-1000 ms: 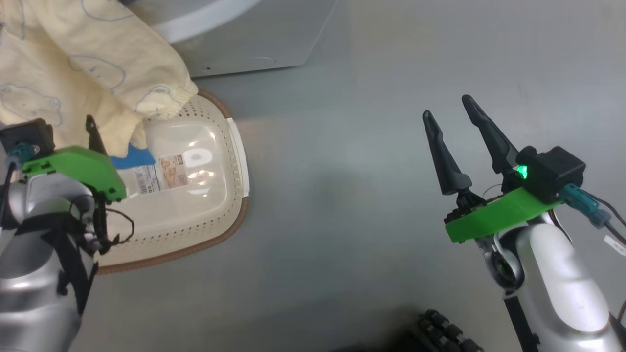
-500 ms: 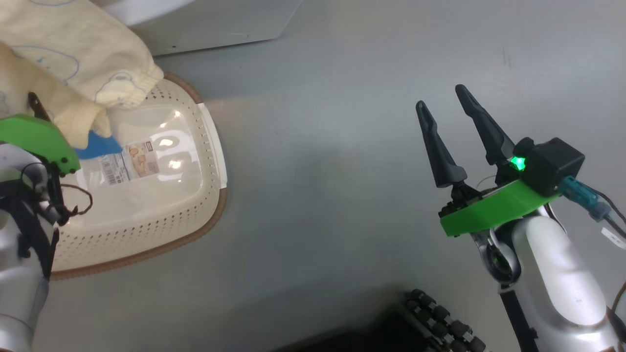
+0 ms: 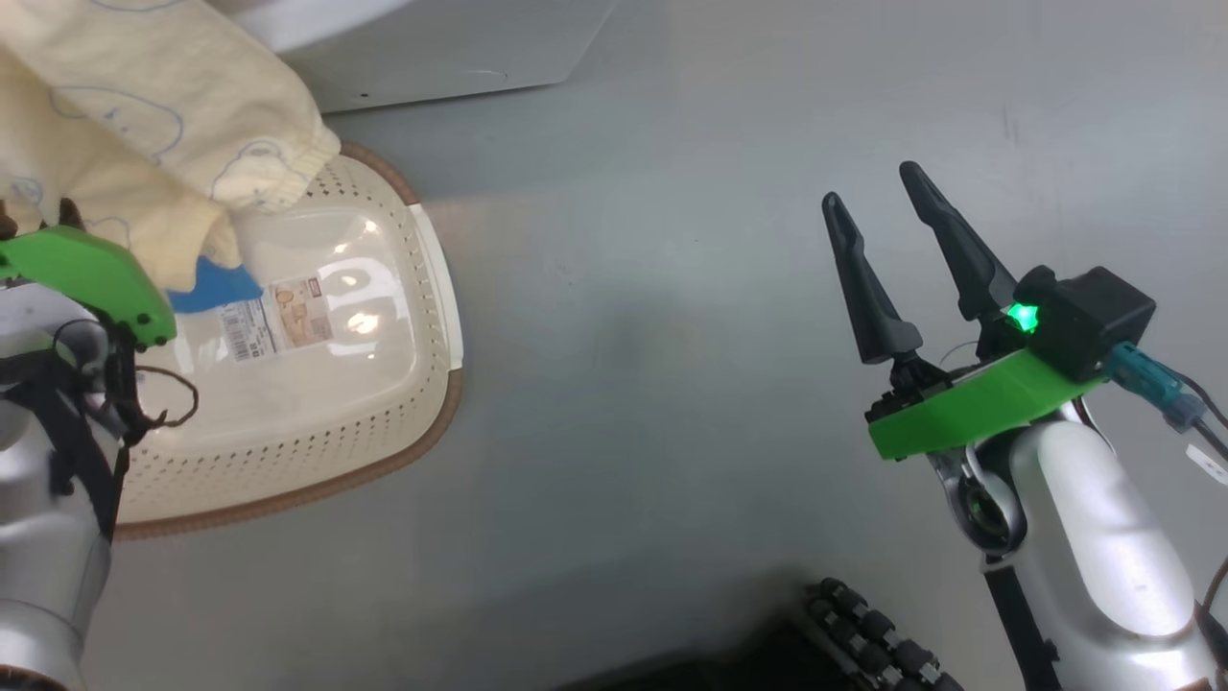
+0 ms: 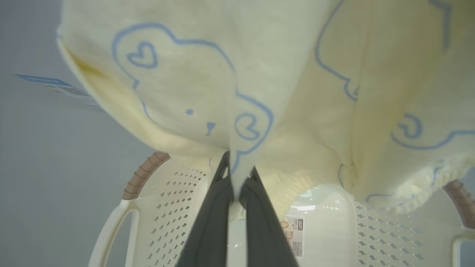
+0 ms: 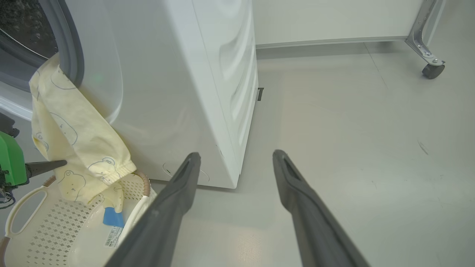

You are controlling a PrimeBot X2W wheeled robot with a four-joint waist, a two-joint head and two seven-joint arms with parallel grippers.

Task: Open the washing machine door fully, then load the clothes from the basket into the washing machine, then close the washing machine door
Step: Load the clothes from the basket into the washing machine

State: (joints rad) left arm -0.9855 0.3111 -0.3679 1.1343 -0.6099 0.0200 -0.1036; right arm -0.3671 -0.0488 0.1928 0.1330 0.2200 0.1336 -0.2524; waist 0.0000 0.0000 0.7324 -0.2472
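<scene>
A cream-yellow garment of the clothes hangs from the washing machine's grey-rimmed opening down into the basket. My left gripper is shut on a fold of this printed fabric, just above the basket. In the head view the finger tips of the left gripper reach into the garment at the far left, and a blue patch lies on the basket's bottom. My right gripper stands open and empty over the floor at the right. The washing machine door is out of view.
The washer's white side panel stands just left of my right gripper. Grey floor stretches to the right, up to a metal frame leg on a caster. My dark wheeled base shows at the bottom of the head view.
My left gripper has shut on the cream garment over the basket. The head camera has shifted a little. The right gripper stays open in the same pose.
</scene>
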